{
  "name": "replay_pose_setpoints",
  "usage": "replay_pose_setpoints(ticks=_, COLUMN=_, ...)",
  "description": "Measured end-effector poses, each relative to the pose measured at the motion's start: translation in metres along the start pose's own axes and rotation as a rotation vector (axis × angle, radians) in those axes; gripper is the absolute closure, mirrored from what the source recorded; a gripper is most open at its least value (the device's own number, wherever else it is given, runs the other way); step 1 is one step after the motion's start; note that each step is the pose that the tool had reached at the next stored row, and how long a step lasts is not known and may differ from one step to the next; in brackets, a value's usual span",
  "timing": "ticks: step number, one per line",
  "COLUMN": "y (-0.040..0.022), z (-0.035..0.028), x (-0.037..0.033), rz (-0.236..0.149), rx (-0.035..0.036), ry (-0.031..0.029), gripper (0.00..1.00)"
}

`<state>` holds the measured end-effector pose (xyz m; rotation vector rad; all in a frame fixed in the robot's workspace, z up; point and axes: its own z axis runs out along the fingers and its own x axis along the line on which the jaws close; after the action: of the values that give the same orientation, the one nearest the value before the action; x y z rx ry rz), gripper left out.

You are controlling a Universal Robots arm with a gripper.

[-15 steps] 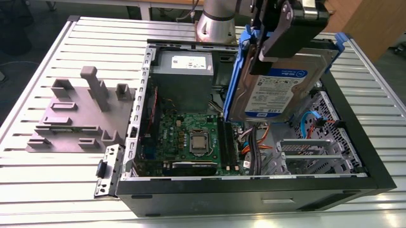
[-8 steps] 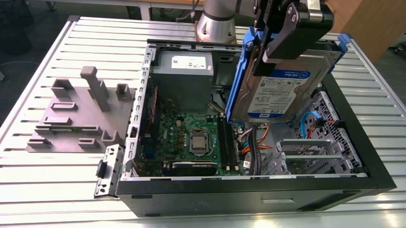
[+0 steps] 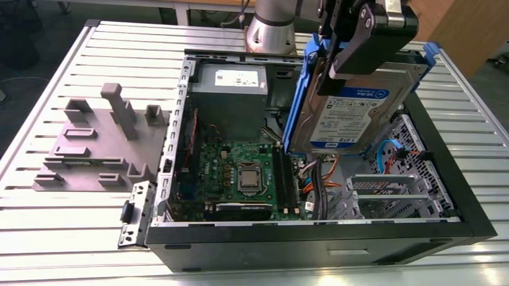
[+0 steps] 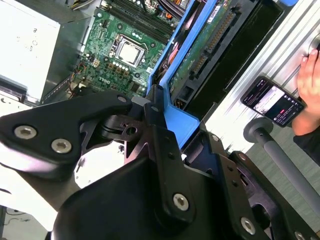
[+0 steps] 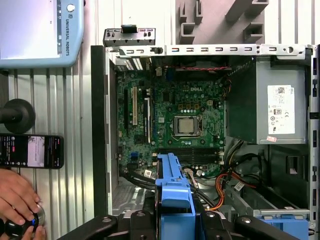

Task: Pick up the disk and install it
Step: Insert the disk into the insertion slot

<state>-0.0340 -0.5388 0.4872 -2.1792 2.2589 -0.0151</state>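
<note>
Nearest, along the lower edge of the exterior view: black front wall of the computer case [image 3: 318,244], laid on its side on the ribbed bench [image 3: 64,226], open face up, presumably to give reach from above. Just behind that wall, lower right of the frame: perforated metal drive cage [image 3: 402,193], with nothing seated in it that can be made out. Toward the frame's centre: green motherboard [image 3: 238,170], flat on the case floor. Above both, centre right: the disk [image 3: 350,116], hung on end and slightly tilted, label toward the camera, blue bracket [image 3: 296,107] round its edges, lower end in the air, clear of the cables between board and cage. Not yet installed, by the look of it. Pinched at its upper end by the hand [image 3: 350,71], closed on the bracket, likely so as to leave the lower end free. Farther back, upper centre: grey power supply [image 3: 230,89] against the case's rear. Well apart, on the bench at the exterior view's left: grey fixture block [image 3: 95,149].
</note>
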Motion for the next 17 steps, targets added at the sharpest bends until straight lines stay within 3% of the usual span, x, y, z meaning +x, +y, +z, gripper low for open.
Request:
replay_pose_setpoints(ticks=3, y=0.0, z=0.0005, x=0.0006, rz=0.0, rx=0.0001, ry=-0.0003, gripper=0.64)
replay_pose_setpoints(ticks=8, y=-0.0021, z=0.0023, x=0.0076, rz=0.0, rx=0.0, ry=-0.0001, gripper=0.64)
replay_pose_setpoints(ticks=11, y=-0.01, z=0.004, x=0.0095, rz=0.0, rx=0.0001, ry=-0.0003, gripper=0.64)
replay_pose_setpoints(ticks=17, y=-0.0322, z=0.0082, x=0.0092, rz=0.0, rx=0.0, ry=-0.0002, gripper=0.64)
